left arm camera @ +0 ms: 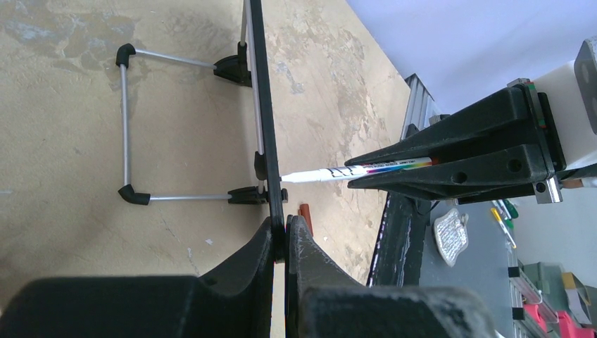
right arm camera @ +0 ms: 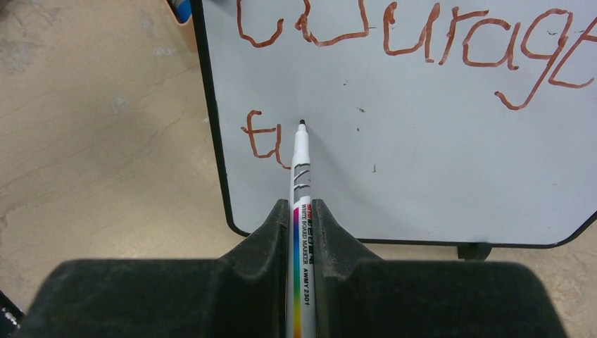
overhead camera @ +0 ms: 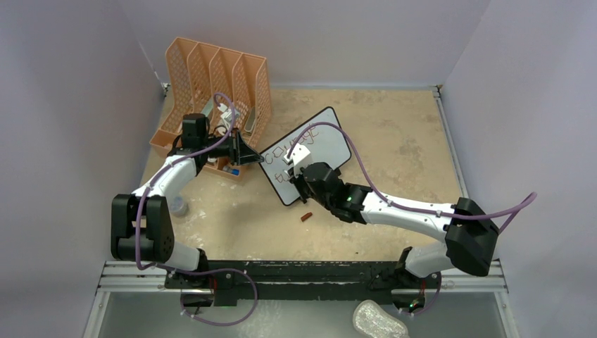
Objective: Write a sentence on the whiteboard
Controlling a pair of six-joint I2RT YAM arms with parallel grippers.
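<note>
**Marker tip at the whiteboard, second line barely begun**

The right pincer (right arm camera: 301, 208) is closed on a white marker (right arm camera: 301, 169). The marker's dark tip meets the whiteboard (right arm camera: 436, 155) straight ahead of the fingers. The sentence (right arm camera: 422, 42) is in reddish-brown strokes: "courage" runs across the top, above the tip and off to its right, and a "t" with one more stroke sits just left of the tip. The left pincer (left arm camera: 285, 225) is clamped on the board's black edge, so the board runs edge-on straight ahead from between its fingers, with the wire feet to the left. A small reddish cap (overhead camera: 306, 217) lies on the bench (overhead camera: 394, 141), just beside the right pincer.
</note>
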